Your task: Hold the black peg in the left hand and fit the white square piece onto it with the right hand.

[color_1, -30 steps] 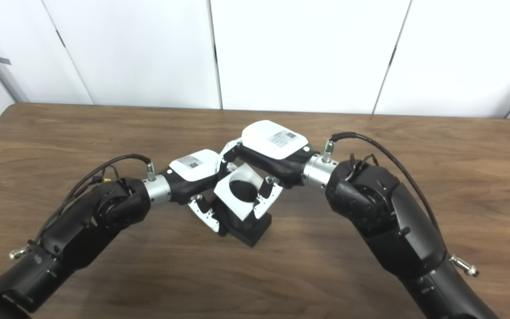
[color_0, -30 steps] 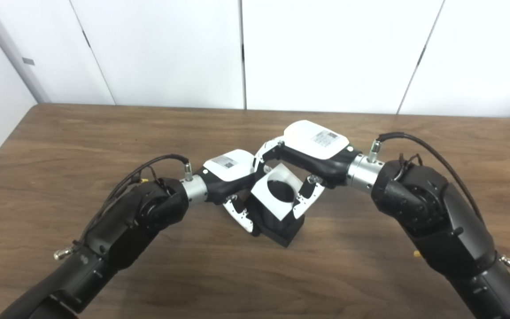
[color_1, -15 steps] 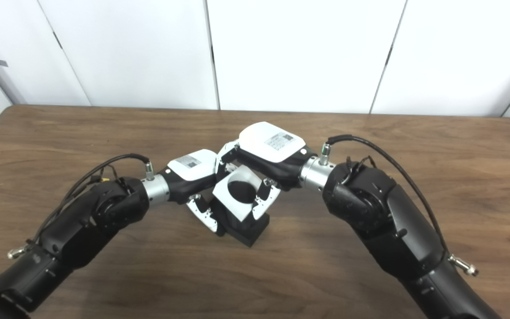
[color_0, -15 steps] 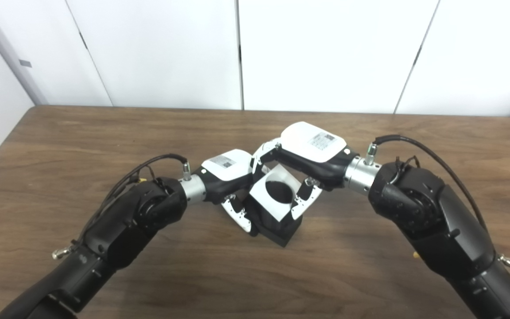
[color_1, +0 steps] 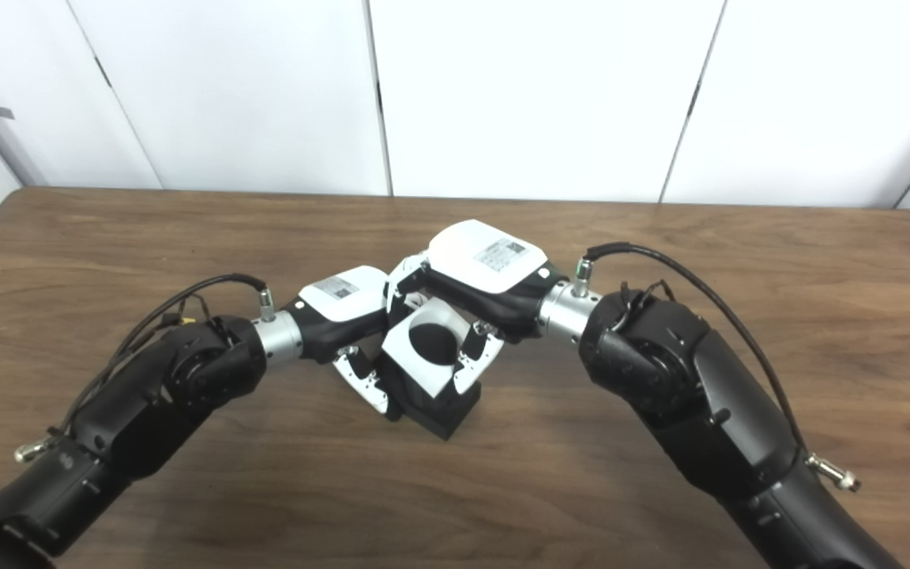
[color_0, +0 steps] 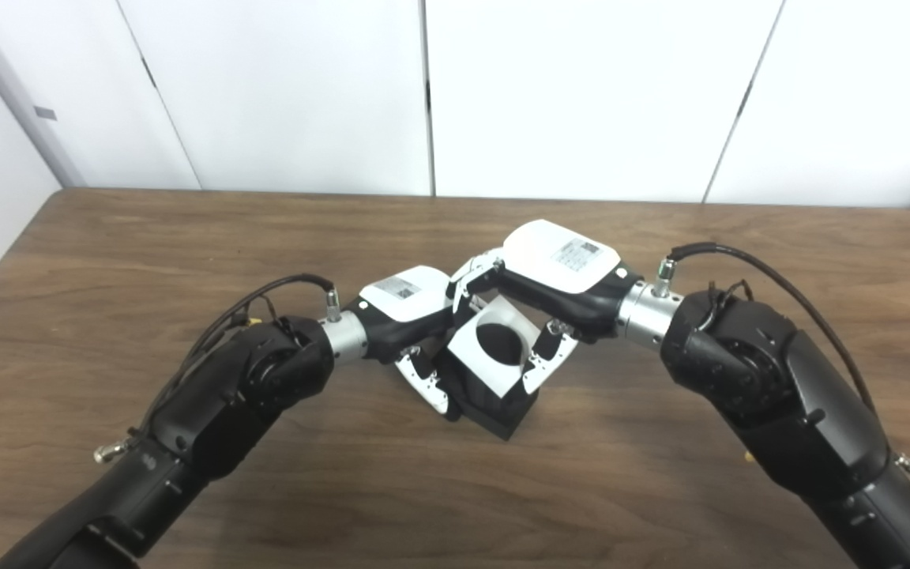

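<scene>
Only leftward: wall plate [color_0: 45, 113]

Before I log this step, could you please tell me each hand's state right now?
Left hand: shut on the black peg.
Right hand: shut on the white piece.

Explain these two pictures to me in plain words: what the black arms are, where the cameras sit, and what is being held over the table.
Both pictures come from two cameras side by side on a humanoid robot's head, so they show one scene from slightly different spots. The two black arms reaching in from the bottom are the robot's own. They meet over a brown wooden table. The left hand is closed on a black peg, a dark block whose lower corner is at or near the tabletop. The right hand grips a white square piece with its fingers. That piece has a round hole and sits tilted on top of the black part.
</scene>
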